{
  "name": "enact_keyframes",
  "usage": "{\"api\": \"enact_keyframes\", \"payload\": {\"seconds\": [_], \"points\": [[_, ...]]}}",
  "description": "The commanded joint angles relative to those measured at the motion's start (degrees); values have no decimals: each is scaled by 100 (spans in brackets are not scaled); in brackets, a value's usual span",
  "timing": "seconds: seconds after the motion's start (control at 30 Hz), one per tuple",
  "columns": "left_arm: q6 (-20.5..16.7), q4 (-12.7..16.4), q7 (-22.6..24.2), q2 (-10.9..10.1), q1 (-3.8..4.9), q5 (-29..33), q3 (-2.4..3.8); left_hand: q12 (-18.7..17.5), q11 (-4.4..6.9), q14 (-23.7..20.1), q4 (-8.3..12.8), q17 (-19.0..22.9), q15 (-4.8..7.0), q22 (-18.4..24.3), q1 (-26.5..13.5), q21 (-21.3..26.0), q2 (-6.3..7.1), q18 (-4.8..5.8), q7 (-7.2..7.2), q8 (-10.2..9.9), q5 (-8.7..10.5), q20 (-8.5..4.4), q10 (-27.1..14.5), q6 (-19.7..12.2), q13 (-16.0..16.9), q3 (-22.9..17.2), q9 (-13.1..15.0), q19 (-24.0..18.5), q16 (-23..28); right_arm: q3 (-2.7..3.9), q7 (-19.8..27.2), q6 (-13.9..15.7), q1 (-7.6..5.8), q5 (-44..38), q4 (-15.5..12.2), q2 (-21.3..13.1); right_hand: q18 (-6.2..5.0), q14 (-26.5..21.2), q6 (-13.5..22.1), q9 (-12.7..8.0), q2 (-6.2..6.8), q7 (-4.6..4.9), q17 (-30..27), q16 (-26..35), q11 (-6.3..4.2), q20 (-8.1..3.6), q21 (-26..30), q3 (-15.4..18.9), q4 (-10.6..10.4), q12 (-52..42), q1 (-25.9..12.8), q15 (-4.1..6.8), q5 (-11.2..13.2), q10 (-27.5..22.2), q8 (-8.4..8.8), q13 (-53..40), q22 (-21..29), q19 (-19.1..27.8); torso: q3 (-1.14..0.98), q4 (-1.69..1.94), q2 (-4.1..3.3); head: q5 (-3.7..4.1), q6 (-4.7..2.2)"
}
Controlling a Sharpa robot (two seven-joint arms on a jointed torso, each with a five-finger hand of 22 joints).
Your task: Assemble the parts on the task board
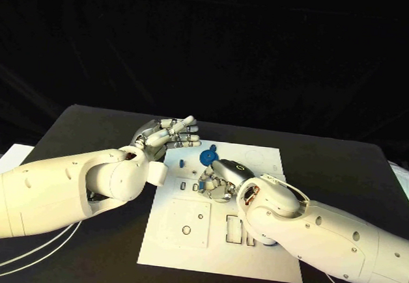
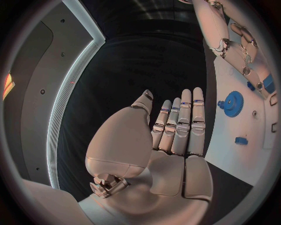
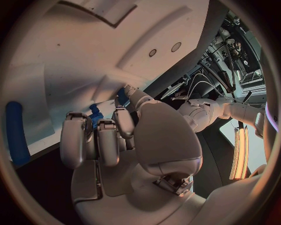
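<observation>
Nearest the camera, two white arms reach in from either side over the black table (image 1: pixel 93 124). On it lies the white rectangular task board (image 1: pixel 253 256), with cut-out slots and printed outlines on its near half. The left hand (image 1: pixel 167 136) hovers thumb-up beside the board's far left corner, its fingers (image 2: pixel 181 122) straight, side by side and holding nothing. The right hand (image 1: pixel 223 178) is bent down onto the middle of the board, its fingers (image 3: pixel 99 136) curled around a small blue part (image 3: pixel 95 115); how firmly it is held cannot be told. A round blue toothed gear (image 1: pixel 208 157) lies on the board's far end, between the two hands, and a tiny blue piece (image 2: pixel 241 140) sits just beside it.
</observation>
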State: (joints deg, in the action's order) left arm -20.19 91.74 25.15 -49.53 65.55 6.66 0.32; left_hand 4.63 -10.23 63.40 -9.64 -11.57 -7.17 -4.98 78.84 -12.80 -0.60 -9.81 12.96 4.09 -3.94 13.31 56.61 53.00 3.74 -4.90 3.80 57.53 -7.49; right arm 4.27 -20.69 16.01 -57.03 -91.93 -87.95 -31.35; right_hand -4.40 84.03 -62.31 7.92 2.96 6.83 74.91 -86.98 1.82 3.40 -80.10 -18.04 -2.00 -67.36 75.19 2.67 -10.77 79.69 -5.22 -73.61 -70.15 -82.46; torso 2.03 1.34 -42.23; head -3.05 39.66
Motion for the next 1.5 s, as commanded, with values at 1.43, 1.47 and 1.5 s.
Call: {"api": "enact_keyframes", "payload": {"seconds": [1.43, 1.47, 1.5], "points": [[113, -128, -215, -6, 2, -242, 2, 136, 166, 964, 116, -429, 268, -163, -35, -350, -107, -67, -109, 5, 17, -269, 401, 139, 60, 3, 5, 753, -478, 184, 1814, 1672, 132, 814, -820, -774, 44, 433, 982, -326, 376, 221, 785, 101, 199, 161, 47, 715, -379, 736, -244, -194, 158, -476, 160, 535, 17, 42, -7, -48, 21, -37, -30], [108, -146, -307, -10, 2, -355, 2, 175, 231, 1243, 120, -571, 356, -237, -49, -501, -98, -62, -137, 22, 18, -338, 510, 195, 79, 9, 11, 967, -686, 225, 2007, 1578, 116, 982, -887, -877, 43, 434, 978, -326, 367, 220, 788, 100, 200, 163, 52, 720, -381, 742, -229, -196, 166, -483, 155, 540, 25, 47, -14, -60, 32, -56, -26], [87, -163, -475, -22, 2, -559, 2, 211, 293, 1581, 126, -798, 439, -354, -63, -726, -88, -70, -186, 47, 20, -444, 636, 283, 102, 10, 21, 1242, -1017, 259, 2176, 1460, 92, 1148, -952, -988, 43, 435, 962, -324, 339, 218, 797, 97, 198, 166, 50, 723, -379, 739, -189, -196, 167, -489, 142, 541, 18, 46, -22, -72, 45, -76, -21]]}}
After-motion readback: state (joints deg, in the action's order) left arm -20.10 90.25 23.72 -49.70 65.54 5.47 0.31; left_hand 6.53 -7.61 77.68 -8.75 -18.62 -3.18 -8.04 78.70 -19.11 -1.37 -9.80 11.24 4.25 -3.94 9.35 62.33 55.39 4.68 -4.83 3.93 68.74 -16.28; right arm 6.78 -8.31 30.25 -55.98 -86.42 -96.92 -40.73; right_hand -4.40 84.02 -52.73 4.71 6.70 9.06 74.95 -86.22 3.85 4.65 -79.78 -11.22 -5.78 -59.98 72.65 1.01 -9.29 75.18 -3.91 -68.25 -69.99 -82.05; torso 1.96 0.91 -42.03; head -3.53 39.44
